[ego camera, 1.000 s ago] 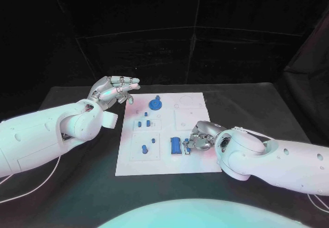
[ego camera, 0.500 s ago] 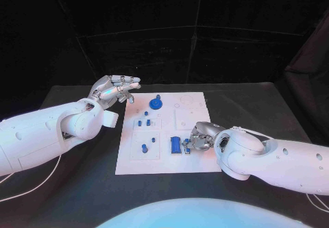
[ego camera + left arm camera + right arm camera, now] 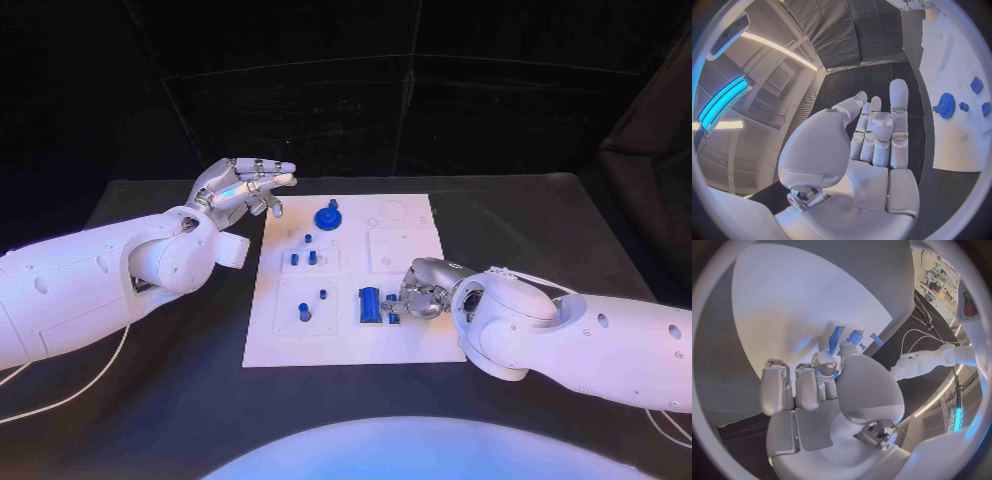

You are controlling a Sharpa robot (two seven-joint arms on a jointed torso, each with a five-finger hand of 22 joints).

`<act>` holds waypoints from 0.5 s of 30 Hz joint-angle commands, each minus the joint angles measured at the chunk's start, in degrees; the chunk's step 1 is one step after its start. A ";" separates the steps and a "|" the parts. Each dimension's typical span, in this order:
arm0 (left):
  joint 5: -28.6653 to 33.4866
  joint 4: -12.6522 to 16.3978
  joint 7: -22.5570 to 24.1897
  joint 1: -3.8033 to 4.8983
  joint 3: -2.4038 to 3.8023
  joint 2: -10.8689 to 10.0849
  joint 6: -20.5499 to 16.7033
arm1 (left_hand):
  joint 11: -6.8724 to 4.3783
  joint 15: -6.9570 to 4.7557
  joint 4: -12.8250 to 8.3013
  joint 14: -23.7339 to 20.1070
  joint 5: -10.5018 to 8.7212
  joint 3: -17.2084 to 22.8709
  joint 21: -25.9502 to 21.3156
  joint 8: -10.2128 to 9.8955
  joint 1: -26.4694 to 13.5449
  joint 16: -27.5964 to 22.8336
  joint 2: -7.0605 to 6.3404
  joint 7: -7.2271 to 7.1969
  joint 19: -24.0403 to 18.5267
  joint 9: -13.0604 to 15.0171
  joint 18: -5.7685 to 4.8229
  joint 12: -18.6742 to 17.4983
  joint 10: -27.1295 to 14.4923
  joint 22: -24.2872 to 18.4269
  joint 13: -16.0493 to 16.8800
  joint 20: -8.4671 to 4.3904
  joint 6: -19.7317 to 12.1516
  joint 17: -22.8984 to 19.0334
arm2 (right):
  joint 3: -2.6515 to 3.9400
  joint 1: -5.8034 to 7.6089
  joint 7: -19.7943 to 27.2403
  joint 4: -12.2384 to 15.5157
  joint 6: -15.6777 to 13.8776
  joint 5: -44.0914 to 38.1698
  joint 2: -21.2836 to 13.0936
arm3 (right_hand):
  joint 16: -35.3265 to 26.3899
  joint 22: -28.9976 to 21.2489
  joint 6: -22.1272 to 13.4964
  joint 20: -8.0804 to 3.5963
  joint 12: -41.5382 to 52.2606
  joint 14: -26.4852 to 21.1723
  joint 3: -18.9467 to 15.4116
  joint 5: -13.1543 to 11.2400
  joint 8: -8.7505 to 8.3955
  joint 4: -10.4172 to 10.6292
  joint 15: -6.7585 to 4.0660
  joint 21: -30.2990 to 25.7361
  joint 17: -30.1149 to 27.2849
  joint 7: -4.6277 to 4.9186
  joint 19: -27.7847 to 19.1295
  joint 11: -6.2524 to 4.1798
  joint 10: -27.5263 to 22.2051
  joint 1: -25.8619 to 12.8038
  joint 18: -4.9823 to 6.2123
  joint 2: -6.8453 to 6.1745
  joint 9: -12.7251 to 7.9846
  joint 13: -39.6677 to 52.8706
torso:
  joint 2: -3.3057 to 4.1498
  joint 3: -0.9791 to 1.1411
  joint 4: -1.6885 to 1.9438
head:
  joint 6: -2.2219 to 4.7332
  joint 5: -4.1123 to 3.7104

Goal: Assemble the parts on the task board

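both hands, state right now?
Left robot hand: open, holding nothing, beside the task board.
Right robot hand: fingertips at a blue part; grip cannot be told.

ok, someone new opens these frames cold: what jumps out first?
Probably the white task board mid-table, dotted with small blue parts, the round gear near its far edge standing out most. Next, the right hand down on the board's near right area, fingers at a small blue part beside a larger blue block. The left hand is raised off the board's far left corner, holding nothing.

A black table [image 3: 548, 215] stands before a black curtain [image 3: 361, 110], white cables [image 3: 58, 395] trailing across it.
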 commanded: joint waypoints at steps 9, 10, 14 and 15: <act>0.14 0.07 0.09 0.08 0.05 0.01 0.56 | -0.19 0.13 0.03 -0.44 0.28 -0.30 -0.26 0.19 0.05 0.16 0.26 -0.12 0.07 -0.04 0.79 0.14 -0.40 -0.07 0.05 0.10 -0.32 -0.09 | 0.02 0.06 0.94 -0.02 -0.66 0.21 -0.55 | -0.01 2.30 0.32 0.04 -0.17 2.91 -3.32 -5.96 -0.34 0.00 -0.39 0.19 -0.20 -0.02 0.10 0.14 0.11 -3.00 -0.61 0.84 0.74 0.15 | 0.00 -0.02 0.05 | -0.15 -0.09; 0.14 0.07 0.09 0.08 0.05 0.01 0.56 | -0.19 0.13 0.03 -0.44 0.28 -0.30 -0.26 0.19 0.05 0.16 0.26 -0.12 0.07 -0.04 0.79 0.14 -0.40 -0.07 0.05 0.10 -0.32 -0.09 | 0.02 0.06 1.21 -0.03 -1.06 0.21 -0.70 | -0.10 2.17 0.26 0.04 -0.38 2.88 -3.40 -6.07 -0.38 -0.02 -0.38 0.12 -0.36 0.00 0.02 0.15 0.04 -3.00 -0.58 0.88 0.75 0.02 | -0.02 -0.02 0.04 | -0.17 -0.09; 0.14 0.06 0.11 0.08 0.05 0.01 0.54 | -0.19 0.13 0.03 -0.44 0.28 -0.30 -0.26 0.19 0.05 0.16 0.26 -0.12 0.07 -0.04 0.79 0.14 -0.40 -0.07 0.05 0.10 -0.32 -0.09 | 0.02 0.07 4.73 0.13 -3.84 1.22 -1.77 | -0.92 1.01 -2.78 0.36 -2.96 2.59 -3.25 -4.73 -2.31 -0.99 0.16 -0.54 -1.63 1.01 -0.83 0.92 -1.27 0.07 -0.35 1.43 0.31 -1.51 | -0.05 -0.05 0.06 | -0.15 -0.13; 0.14 0.06 0.11 0.08 0.05 0.01 0.54 | -0.19 0.13 0.03 -0.44 0.28 -0.30 -0.26 0.19 0.05 0.16 0.26 -0.12 0.07 -0.04 0.79 0.14 -0.40 -0.07 0.05 0.10 -0.32 -0.09 | 0.02 0.07 5.85 0.19 -4.52 1.59 -2.07 | -1.02 0.89 -4.53 0.51 -3.35 2.56 -3.01 -4.27 -3.38 -1.72 0.41 -0.62 -1.77 1.58 -0.92 1.30 -1.53 1.64 -0.33 1.27 -0.09 -1.73 | -0.04 -0.04 0.08 | -0.15 -0.16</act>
